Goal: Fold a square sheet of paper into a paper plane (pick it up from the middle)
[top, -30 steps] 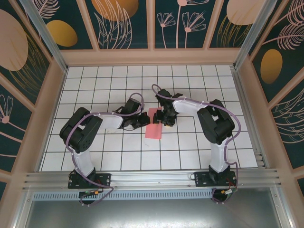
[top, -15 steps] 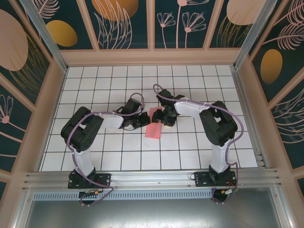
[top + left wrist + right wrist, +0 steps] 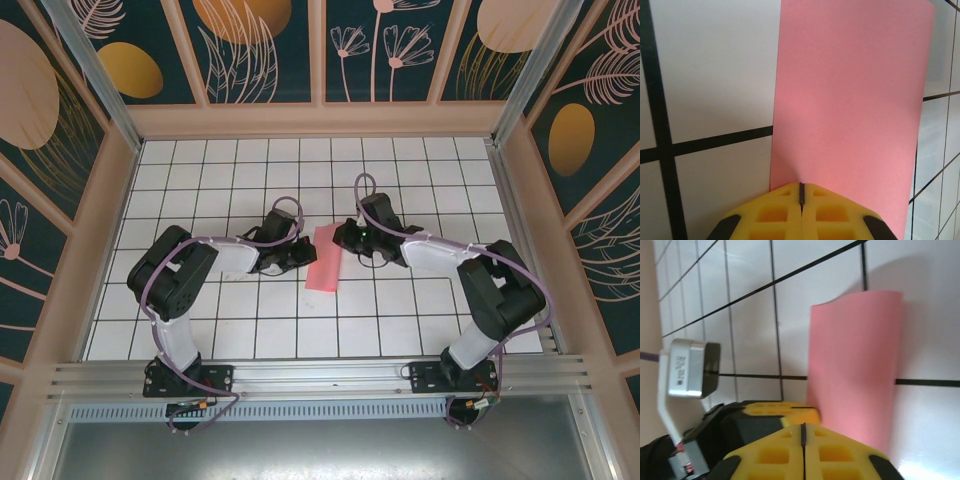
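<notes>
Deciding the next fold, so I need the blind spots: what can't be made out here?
1. Left wrist view: the shut left gripper covers the pink paper's near edge; whether it is pinched or merely pressed, I cannot tell.
2. Right wrist view: the shut right gripper hides the paper's near end.
3. Top view: the paper's layers and creases are too small to read.

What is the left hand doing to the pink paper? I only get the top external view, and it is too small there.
Observer: Left wrist view: the left hand is shut, the sheet of paper puckered at its tips, apparently pinched.
Operator: And the right hand?
Observer: Right wrist view: the right hand is shut too; the paper reaches its tips, grip unclear.
Operator: Paper flat?
Observer: No; its far end curls up off the tiles.
</notes>
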Motion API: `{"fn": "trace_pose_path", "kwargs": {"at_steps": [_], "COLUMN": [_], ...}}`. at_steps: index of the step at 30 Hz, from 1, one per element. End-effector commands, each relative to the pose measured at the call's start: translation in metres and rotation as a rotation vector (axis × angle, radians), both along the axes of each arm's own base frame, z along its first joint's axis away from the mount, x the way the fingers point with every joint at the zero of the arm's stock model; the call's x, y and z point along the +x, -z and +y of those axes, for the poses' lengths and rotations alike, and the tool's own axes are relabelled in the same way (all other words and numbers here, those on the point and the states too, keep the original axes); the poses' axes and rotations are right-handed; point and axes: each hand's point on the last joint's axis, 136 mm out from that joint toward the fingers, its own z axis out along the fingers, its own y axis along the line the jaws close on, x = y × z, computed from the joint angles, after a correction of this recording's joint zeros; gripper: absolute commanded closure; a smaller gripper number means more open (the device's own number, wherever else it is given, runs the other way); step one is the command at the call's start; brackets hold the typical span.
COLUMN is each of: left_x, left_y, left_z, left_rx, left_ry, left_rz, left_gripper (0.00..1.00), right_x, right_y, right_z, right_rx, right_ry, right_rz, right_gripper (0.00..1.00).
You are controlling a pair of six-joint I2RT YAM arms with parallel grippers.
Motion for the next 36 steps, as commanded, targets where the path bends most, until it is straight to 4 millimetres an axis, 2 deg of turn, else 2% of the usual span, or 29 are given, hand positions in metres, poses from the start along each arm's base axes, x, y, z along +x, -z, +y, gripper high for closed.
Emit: {"fn": "trace_pose_path", "kwargs": {"at_steps": [1,6,15,22,36], "left_x": [-0.025,-0.025,-0.026,-0.026,-0.026], "left_y": [0.033,0.034,0.033,0.033,0.035], "left_z": [0.017,0.018,0.017,0.017,0.019], "left_rx": [0.088,0.088,0.086,0.086,0.096], "left_ry": [-0.006,-0.004,0.001,0.001,0.001], "left_rz": [0.105,0.108,0.107,0.108,0.108], "left_gripper": [1.00,1.00,1.00,1.00,1.00], "right_x": [-0.010,-0.020,-0.032,-0.035,-0.059], "right_y": [-0.003,0.018,0.036,0.054,0.100], "right_z": [0.017,0.015,0.008,-0.009,-0.040], "right_rx": [0.088,0.075,0.069,0.019,-0.108], "right_ry": [-0.064,-0.078,-0.113,-0.082,-0.032], "right_rz": [0.002,0.051,0.063,0.091,0.181], "right_gripper": [0.97,1.00,1.00,0.99,0.99]}}
